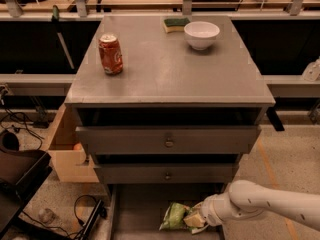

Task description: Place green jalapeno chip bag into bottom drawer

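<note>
The green jalapeno chip bag (173,216) is crinkled and shiny, and lies low in the open bottom drawer (136,218), on or just above its flat grey floor. My gripper (196,219) reaches in from the right on a white arm and sits against the bag's right end. The bag covers the fingertips.
A grey cabinet top (165,69) carries a red soda can (110,54), a white bowl (201,34) and a green-and-yellow sponge (176,24). Two closed drawer fronts with round knobs (169,142) sit above the open drawer. A cardboard box (70,156) and cables (82,211) lie at the left.
</note>
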Robot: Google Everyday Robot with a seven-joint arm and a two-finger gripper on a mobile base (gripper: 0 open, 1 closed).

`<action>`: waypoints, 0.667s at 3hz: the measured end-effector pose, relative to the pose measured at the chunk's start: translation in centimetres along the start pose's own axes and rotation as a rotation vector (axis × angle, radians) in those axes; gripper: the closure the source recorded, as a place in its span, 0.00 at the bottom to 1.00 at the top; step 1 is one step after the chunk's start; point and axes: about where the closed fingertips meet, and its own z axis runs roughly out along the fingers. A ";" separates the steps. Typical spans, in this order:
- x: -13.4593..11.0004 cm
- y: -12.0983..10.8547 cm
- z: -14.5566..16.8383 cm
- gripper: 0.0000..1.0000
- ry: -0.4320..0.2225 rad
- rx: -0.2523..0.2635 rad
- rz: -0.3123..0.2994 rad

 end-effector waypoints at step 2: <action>0.5 0.3 1.4 0.62 0.004 -0.022 0.010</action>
